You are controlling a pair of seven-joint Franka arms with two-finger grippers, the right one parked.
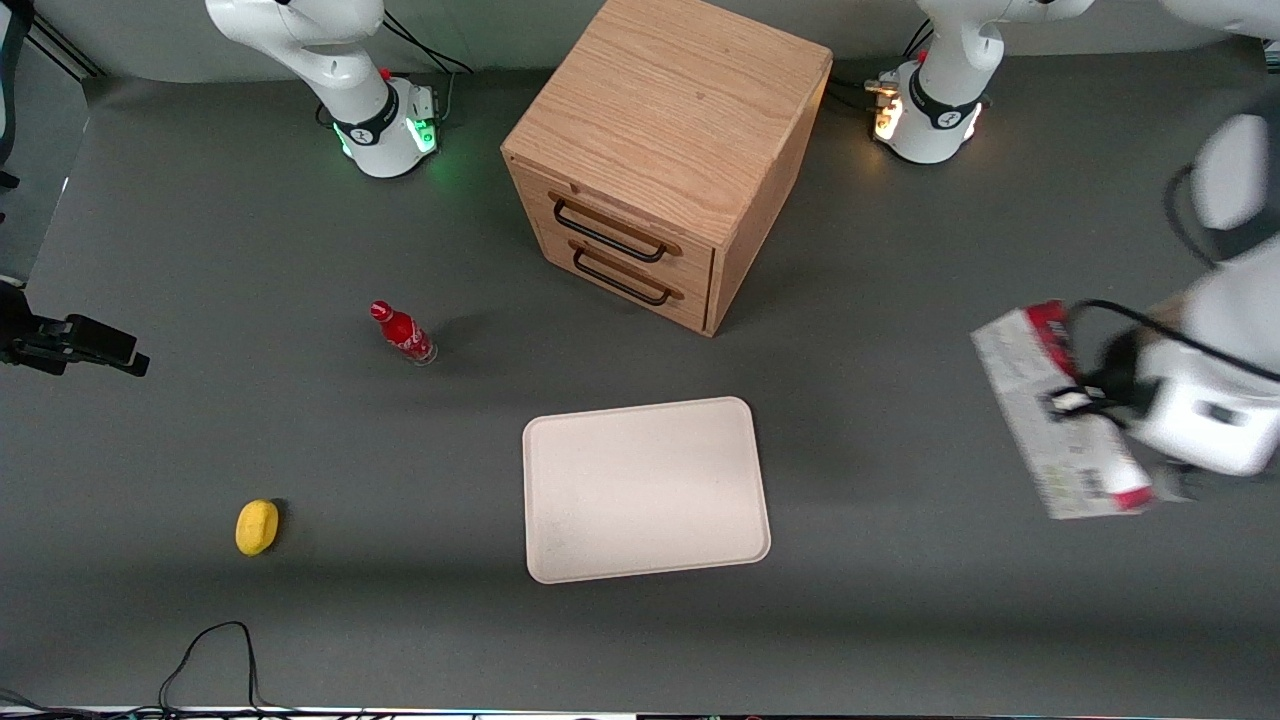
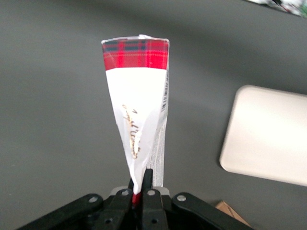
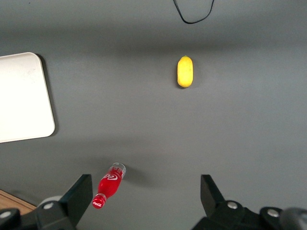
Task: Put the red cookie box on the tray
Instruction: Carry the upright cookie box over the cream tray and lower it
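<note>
Red cookie box (image 1: pixel 1050 410): clamped between closed fingers of gripper (image 1: pixel 1085 400), held above table toward working arm's end. Tray (image 1: pixel 645 490): laid flat before wooden drawer cabinet (image 1: pixel 660 150), well apart from box.

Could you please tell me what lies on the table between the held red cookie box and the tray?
Nothing: the front view shows bare grey tabletop between the red cookie box, gripped by the end effector, and the tray.

A dark grey tabletop (image 1: pixel 880 250) carries a wooden drawer cabinet (image 1: pixel 665 160) at upper centre, a cream tray (image 1: pixel 645 490) below it, a small red bottle (image 1: pixel 402 333) and a yellow object (image 1: pixel 257 527) lower left. The gripper (image 1: pixel 1075 400) hangs above its working-arm end.
</note>
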